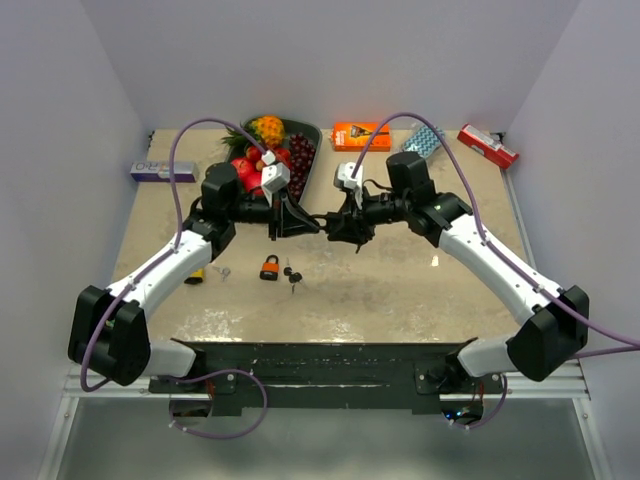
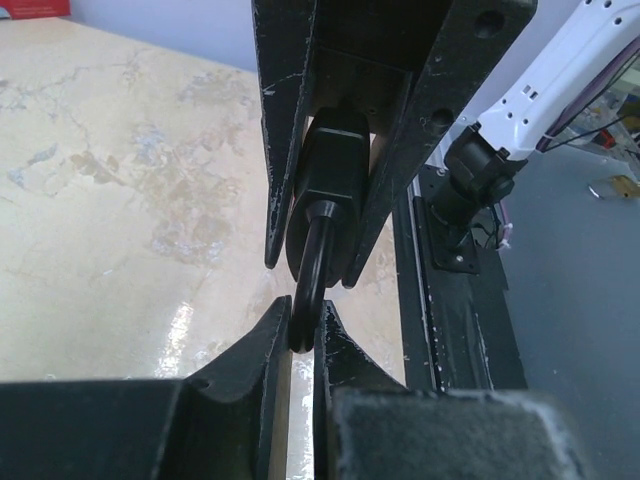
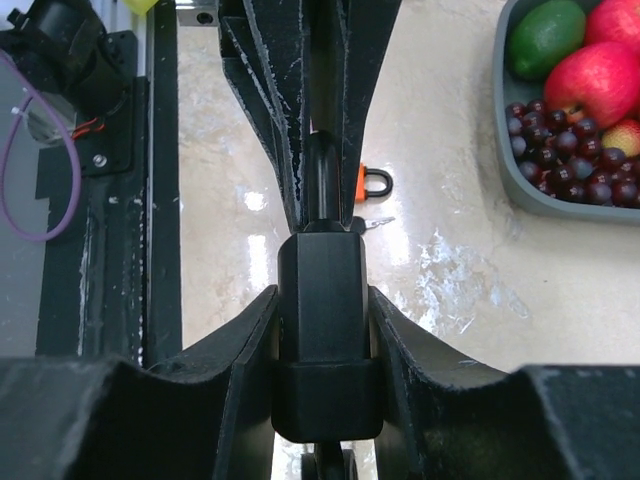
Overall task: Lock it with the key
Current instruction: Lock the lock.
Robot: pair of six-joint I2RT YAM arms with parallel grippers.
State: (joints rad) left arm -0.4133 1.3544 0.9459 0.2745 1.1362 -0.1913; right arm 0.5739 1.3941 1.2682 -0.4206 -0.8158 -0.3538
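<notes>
Well, nearest the arm bases, at about 7 o'clock on the table, an orange padlock stands on the marbled top. A small bunch of keys lies just beside it toward the centre. A single silver key lies apart from it on the other side. At 8 o'clock a yellow item pokes out from under the left forearm, too hidden to name.

Above the table's middle the two arms meet tip to tip. The right gripper, reaching in from 3 o'clock, is clamped across the body of a black padlock, with one finger on each flat side. The left gripper, coming from 9 o'clock, is pinched almost closed on that lock's shackle. The shackle runs straight out of the body and in between the left fingertips. The black padlock thus hangs in the air between both grippers, lifted off the tabletop, while the keys lie on the surface below it and nearer the bases.

Farther back, at 11 to 12 o'clock, a dark tray holds fruit: a green lime, red apples and dark grapes. Along the far edge sit a purple-and-white box at 10 o'clock, an orange box at 12, a blue blister pack at 1 and a red box at 2.
</notes>
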